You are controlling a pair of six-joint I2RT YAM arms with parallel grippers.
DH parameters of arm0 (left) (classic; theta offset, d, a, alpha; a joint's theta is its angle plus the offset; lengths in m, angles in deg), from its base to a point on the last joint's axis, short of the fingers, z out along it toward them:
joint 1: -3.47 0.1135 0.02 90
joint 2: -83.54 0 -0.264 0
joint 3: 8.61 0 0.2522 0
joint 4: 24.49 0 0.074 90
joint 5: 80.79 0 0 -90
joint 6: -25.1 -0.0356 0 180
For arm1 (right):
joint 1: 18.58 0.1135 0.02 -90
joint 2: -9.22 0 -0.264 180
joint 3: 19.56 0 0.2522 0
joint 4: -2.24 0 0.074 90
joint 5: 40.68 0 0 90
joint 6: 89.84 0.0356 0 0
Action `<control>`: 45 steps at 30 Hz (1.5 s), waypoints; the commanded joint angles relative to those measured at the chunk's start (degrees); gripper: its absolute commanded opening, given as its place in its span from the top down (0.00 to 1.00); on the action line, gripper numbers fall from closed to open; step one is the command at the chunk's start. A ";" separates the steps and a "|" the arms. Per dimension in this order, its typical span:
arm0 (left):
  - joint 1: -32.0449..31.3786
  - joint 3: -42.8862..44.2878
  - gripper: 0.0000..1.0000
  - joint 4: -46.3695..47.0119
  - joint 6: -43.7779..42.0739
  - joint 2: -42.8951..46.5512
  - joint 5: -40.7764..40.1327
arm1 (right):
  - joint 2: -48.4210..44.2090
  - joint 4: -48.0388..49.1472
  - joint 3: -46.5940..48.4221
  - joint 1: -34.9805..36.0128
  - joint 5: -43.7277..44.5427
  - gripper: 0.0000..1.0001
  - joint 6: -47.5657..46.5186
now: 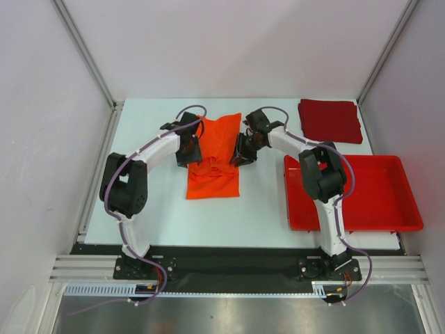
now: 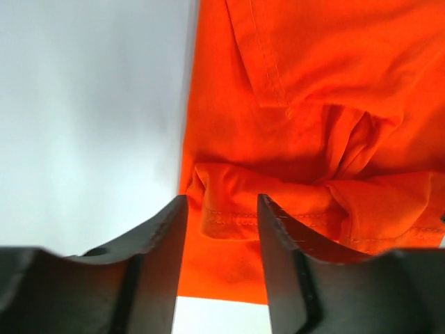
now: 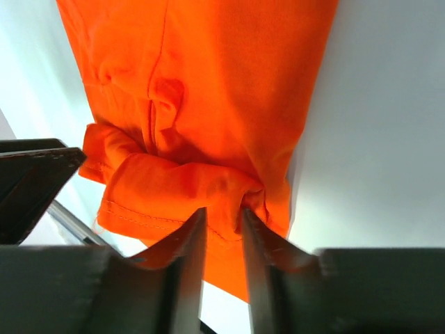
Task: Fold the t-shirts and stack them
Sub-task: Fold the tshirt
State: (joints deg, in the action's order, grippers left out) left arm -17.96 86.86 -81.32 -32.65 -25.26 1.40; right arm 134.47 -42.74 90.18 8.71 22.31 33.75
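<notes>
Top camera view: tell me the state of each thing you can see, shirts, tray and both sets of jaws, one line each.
Orange shirt: lying on the table, partly folded, cloth bunched by the jaws.
Dark red shirt: folded square, far right corner.
Red tray: on the table, no shirt in it.
Left jaws: open over the orange shirt's edge.
Right jaws: slightly apart at a bunched fold; grip unclear.

We read no lettering, label, brand mark or number anywhere, neither on the bright orange cloth t-shirt [image 1: 214, 160] nor elsewhere.
</notes>
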 commanded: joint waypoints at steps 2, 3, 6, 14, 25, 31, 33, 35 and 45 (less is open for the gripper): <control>0.60 3.10 0.46 0.01 -1.22 7.26 -5.01 | -2.99 -6.99 6.14 -0.48 4.14 0.55 -5.01; 0.60 2.41 0.46 -0.08 -1.40 8.41 -4.93 | -4.56 -8.23 6.41 -0.31 6.24 0.53 -6.06; 0.60 -2.16 0.53 0.26 -1.93 14.03 -2.57 | -6.94 -12.10 6.15 1.62 10.30 0.49 -9.14; 0.07 -21.67 0.69 5.35 2.81 28.01 4.83 | -9.68 -11.33 2.02 11.46 16.88 0.55 -3.47; -0.01 -27.57 0.69 5.37 5.10 34.26 3.51 | -2.47 -5.97 3.24 20.35 33.15 0.55 2.45; -0.01 -28.89 0.68 4.49 4.31 37.42 2.89 | 2.71 -4.55 8.59 20.00 35.70 0.55 -0.35; -0.01 -29.33 0.68 3.96 4.23 37.95 2.89 | 3.51 -4.20 9.83 19.73 36.58 0.55 -0.97; -0.01 -29.59 0.68 3.96 4.22 38.56 2.89 | 5.09 -5.16 12.54 19.12 36.76 0.55 -1.15; -0.01 -30.21 0.68 4.66 3.70 38.75 4.21 | 9.31 -9.73 20.81 15.69 34.39 0.56 -1.85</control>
State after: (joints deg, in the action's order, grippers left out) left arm -17.79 56.46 -77.75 -28.85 12.93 5.01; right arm 142.07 -50.70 106.62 25.78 55.95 32.89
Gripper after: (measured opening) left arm 0.319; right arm 0.447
